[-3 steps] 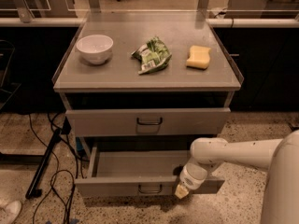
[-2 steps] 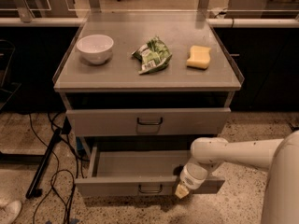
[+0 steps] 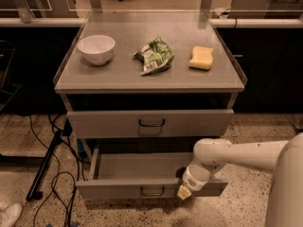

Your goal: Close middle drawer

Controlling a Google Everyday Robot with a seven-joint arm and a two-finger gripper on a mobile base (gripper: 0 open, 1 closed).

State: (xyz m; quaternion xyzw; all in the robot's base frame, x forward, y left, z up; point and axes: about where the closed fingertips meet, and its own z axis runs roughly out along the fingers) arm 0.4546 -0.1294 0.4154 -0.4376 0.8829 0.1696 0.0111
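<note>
The middle drawer (image 3: 118, 189) is a wide, shallow grey drawer pulled well out of the cabinet. Its low front has a small dark loop handle (image 3: 152, 191) at the centre, and its inside looks empty. My gripper (image 3: 184, 191) is at the drawer's front edge, just right of the handle, touching or nearly touching the front panel. My white arm (image 3: 236, 155) reaches in from the right. Above the open drawer is the taller-fronted grey drawer (image 3: 150, 123), which sticks out slightly. The lowest drawer is out of view.
On the cabinet top (image 3: 123, 77) are a white bowl (image 3: 96, 49), a green snack bag (image 3: 154, 56) and a yellow sponge (image 3: 201, 58). Black cables (image 3: 57, 174) and a black bar (image 3: 45, 167) lie on the speckled floor at left. A dark counter runs behind.
</note>
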